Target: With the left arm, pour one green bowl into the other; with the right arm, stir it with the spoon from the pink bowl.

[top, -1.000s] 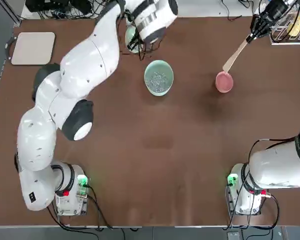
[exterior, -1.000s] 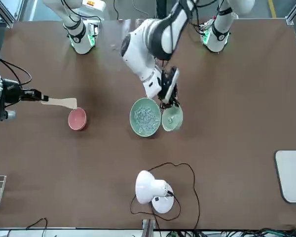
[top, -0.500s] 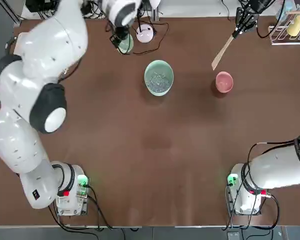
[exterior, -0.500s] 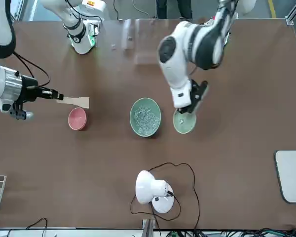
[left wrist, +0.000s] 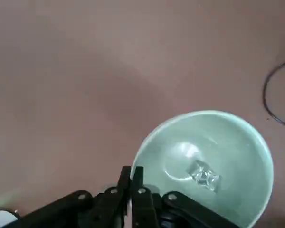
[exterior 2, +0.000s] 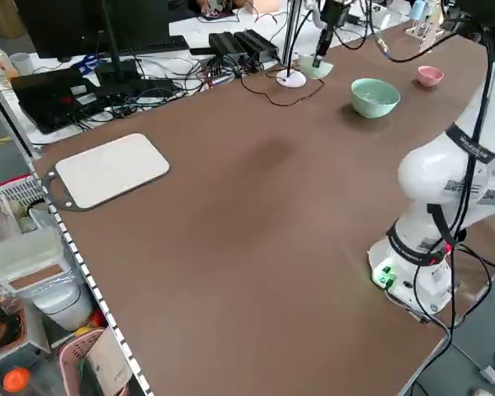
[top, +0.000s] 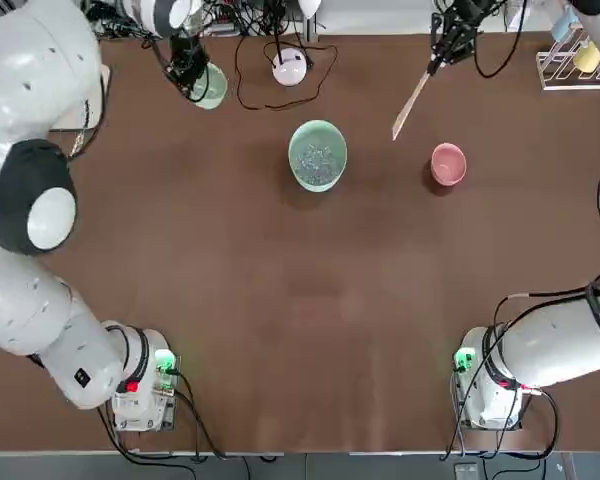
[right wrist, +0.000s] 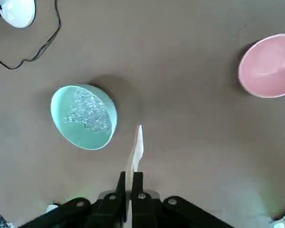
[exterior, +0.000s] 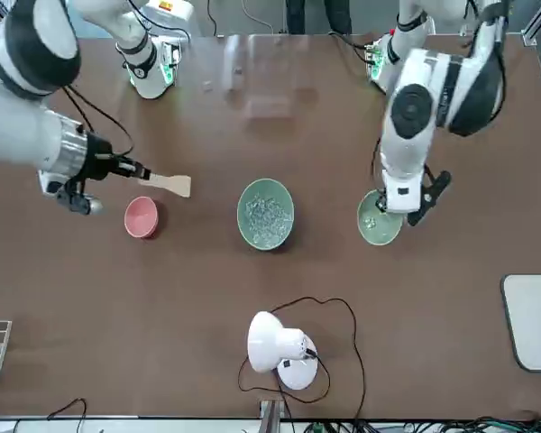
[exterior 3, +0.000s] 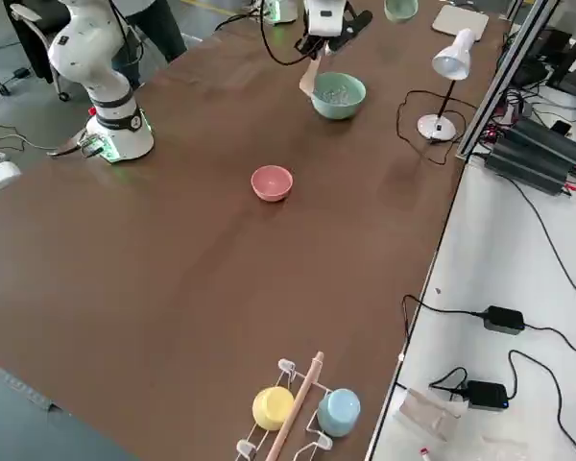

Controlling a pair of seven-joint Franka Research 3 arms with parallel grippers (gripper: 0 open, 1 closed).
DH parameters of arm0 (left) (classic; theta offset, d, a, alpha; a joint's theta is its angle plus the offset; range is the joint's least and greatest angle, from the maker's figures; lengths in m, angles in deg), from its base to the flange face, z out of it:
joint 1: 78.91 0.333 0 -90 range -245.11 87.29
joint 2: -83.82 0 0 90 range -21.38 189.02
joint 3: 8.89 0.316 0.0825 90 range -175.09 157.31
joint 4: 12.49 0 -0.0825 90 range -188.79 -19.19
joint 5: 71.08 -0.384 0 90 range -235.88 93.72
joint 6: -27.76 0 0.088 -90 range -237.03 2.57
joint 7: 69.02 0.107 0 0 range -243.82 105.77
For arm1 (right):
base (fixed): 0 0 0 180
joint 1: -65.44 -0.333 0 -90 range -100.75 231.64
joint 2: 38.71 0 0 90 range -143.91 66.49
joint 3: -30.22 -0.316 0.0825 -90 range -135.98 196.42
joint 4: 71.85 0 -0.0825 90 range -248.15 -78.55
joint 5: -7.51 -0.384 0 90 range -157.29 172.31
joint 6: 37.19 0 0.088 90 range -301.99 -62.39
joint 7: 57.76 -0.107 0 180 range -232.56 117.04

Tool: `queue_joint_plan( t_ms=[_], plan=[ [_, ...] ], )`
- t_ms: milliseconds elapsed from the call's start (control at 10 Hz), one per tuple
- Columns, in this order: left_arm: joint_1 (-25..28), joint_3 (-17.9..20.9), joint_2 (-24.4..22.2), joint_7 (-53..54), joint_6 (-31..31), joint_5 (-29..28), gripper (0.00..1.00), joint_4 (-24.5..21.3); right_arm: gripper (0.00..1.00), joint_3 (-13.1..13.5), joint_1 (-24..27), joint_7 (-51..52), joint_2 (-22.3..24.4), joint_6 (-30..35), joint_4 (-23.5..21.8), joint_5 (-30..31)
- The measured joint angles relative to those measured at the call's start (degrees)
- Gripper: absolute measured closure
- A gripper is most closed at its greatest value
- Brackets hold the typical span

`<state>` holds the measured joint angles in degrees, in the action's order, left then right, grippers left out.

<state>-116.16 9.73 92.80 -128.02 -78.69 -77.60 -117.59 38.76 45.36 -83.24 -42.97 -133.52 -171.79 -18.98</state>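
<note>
Wooden spoon [top: 410, 107], probably light and stiff, is clamped by its handle in the right gripper [right wrist: 129, 175] at two o'clock from the large bowl [top: 317, 127], overhead, while the left gripper [left wrist: 133, 169] pinches the likely slippery small bowl [left wrist: 228, 137] by its rim at ten o'clock.

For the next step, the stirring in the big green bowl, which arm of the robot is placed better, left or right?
Right, I judge. Its gripper already holds the spoon, between the big bowl and pink bowl. The left gripper grips the small bowl.
</note>
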Motion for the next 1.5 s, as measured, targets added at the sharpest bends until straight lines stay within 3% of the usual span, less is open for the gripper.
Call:
queue_joint_plan(
  t_ms=[300,500,700,1000,1500],
  plan=[
    [8.83,0.04,-1.40,13.48,-6.61,4.17,0.96,-7.01,0.94,-0.09,-6.32,-6.94,-0.02,-4.09,-0.19,0.02],
    [11.23,-0.05,-1.07,17.15,-15.96,4.46,0.96,-14.80,0.94,-0.16,-10.51,-11.67,-0.17,-9.76,-0.84,-0.01],
    [14.85,-0.11,-0.22,23.22,-20.36,6.57,0.96,-19.90,0.94,-0.26,-15.81,-16.33,-0.79,-16.57,-2.39,-0.01],
    [15.75,-0.26,2.89,26.75,-25.95,7.79,0.96,-22.52,0.94,-0.29,-21.45,-21.35,-3.09,-22.49,-3.65,0.06],
    [16.94,-0.28,7.52,36.29,-31.05,17.49,0.96,-22.60,0.94,-0.20,-22.23,-21.46,-7.63,-27.01,-3.90,0.52]
  ],
)
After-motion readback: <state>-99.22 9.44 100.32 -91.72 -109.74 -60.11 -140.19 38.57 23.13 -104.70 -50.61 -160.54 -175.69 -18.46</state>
